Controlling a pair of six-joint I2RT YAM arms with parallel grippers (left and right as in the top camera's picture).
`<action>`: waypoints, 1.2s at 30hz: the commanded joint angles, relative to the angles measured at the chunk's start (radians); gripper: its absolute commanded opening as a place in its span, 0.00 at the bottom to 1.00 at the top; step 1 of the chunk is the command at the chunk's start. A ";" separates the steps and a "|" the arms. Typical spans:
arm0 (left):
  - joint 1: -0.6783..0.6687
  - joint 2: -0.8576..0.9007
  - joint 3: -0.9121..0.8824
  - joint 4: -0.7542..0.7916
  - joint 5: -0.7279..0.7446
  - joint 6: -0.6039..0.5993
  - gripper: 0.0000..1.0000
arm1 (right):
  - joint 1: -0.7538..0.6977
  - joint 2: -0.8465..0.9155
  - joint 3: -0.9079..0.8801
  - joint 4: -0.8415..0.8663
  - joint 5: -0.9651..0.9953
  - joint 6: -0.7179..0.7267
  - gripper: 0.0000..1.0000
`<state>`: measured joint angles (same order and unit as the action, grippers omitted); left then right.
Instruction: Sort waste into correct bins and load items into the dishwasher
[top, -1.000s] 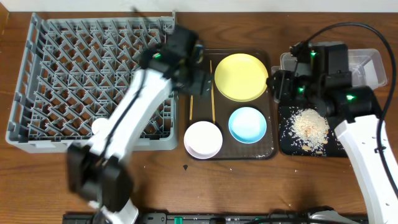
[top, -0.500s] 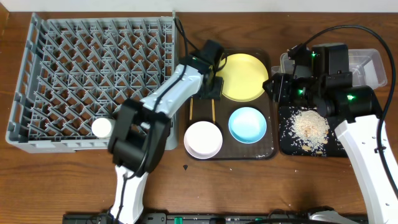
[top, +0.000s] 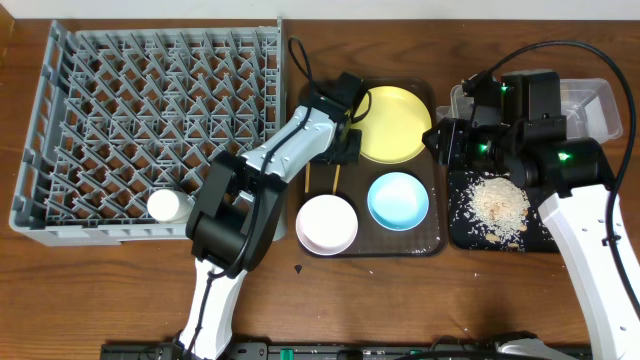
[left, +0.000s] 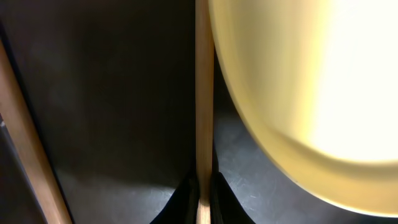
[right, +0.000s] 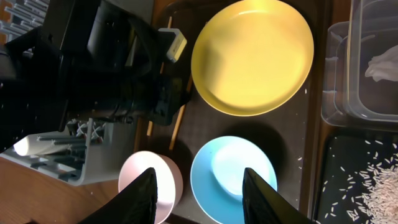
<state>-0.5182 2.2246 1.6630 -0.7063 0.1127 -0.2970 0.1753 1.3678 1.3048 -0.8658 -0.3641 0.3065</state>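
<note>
Left wrist view: a thin, straight wooden chopstick (left: 204, 93) lies on the dark matte serving tray (left: 124, 93), just beside the glossy round yellow plate (left: 311, 81). The left gripper (left: 203, 202) pinches it between black tips. A second chopstick (left: 28, 137) lies apart. The right gripper (right: 199, 177) hangs spread above the smooth light blue bowl (right: 233, 180).

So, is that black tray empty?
Not empty: a pile of rice scraps lies in the black tray, with loose grains scattered around.

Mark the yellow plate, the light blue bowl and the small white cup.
yellow plate (top: 392, 125), overhead view, centre of its face.
light blue bowl (top: 398, 200), overhead view, its inner bottom.
small white cup (top: 163, 206), overhead view, its rounded end.
</note>
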 joint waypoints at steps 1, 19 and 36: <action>0.003 0.041 0.028 -0.049 -0.002 -0.016 0.08 | 0.009 0.005 0.010 -0.006 -0.007 0.000 0.41; 0.223 -0.285 0.165 -0.382 -0.163 0.038 0.08 | 0.009 0.005 0.010 -0.006 -0.006 -0.001 0.41; 0.281 -0.261 0.052 -0.336 -0.135 0.086 0.11 | 0.009 0.005 0.010 -0.007 -0.006 -0.001 0.41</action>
<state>-0.2375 1.9770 1.7069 -1.0412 -0.0330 -0.2276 0.1753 1.3678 1.3045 -0.8711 -0.3641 0.3065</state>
